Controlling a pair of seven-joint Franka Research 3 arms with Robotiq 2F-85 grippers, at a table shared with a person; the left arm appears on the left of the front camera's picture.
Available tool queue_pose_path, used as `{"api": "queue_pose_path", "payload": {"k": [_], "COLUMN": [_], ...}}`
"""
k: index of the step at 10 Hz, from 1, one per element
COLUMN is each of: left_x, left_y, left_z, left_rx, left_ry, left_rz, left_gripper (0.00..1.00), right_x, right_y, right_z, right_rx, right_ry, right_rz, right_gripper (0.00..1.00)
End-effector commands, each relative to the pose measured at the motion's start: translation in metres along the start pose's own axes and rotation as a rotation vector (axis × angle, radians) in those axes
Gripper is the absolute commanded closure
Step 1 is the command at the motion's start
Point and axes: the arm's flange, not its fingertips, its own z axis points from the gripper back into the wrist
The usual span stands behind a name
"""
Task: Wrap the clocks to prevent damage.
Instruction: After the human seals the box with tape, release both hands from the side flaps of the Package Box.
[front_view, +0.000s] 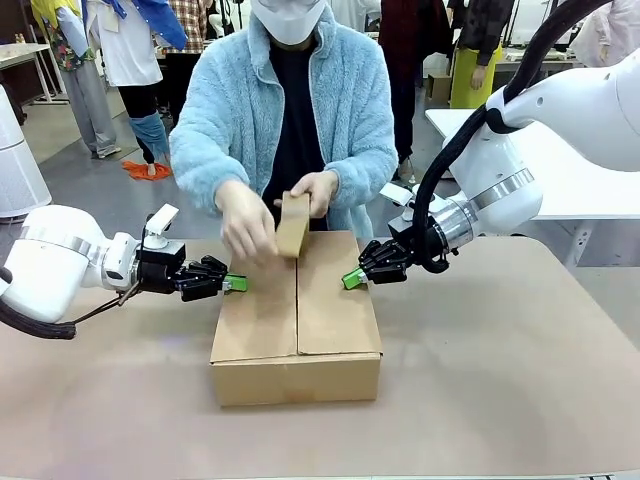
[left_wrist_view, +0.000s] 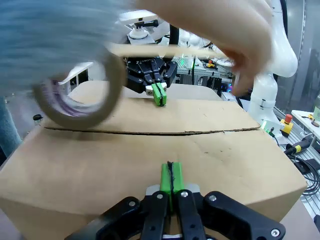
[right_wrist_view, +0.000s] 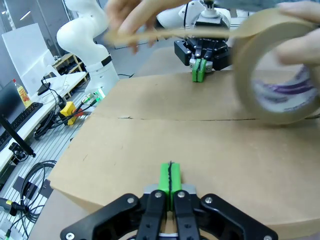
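a closed cardboard box stands in the middle of the table, with its two top flaps folded down so that they meet along a seam which runs away from the robot. the clocks cannot be seen; i suppose they are inside the box, but the pictures do not prove it. the left gripper has its green pads pressed together with nothing between them, and its tip lies on the left flap just at the edge. the right gripper is the same: pads together and empty, with the tip on the right flap near its edge. it seems that both of them hold the flaps flat. at the far end of the box the person has a brown roll of tape in one hand, and the other hand draws a strip of tape out above the seam; the strip does not touch the cardboard yet. the cardboard looks stiff but thin, so the flaps will probably spring up if the pressure goes away, and they may bend inwards if the push is too hard in the middle. the best place to press is close to the outer edges, where the walls support the flap, and well apart from the seam where the tape must go. clocks are fragile and may be rather heavy, so the box should be taken from its sides or from below, not by the flaps.
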Motion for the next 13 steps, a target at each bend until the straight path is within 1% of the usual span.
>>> {"api": "queue_pose_path", "payload": {"k": [1, 13], "left_x": [-0.0031, -0.0031], "left_y": [0.0002, 0.0002], "left_z": [-0.0011, -0.0011], "left_rx": [0.004, 0.004], "left_ry": [0.007, 0.007], "left_rz": [0.005, 0.005], "left_gripper": [1.00, 1.00], "right_x": [-0.0031, -0.0031], "right_y": [-0.0004, -0.0004], "right_z": [-0.0020, -0.0020], "right_rx": [-0.007, -0.007], "right_ry": [0.005, 0.005], "right_rz": [-0.010, -0.010], "right_gripper": [0.99, 0.99]}}
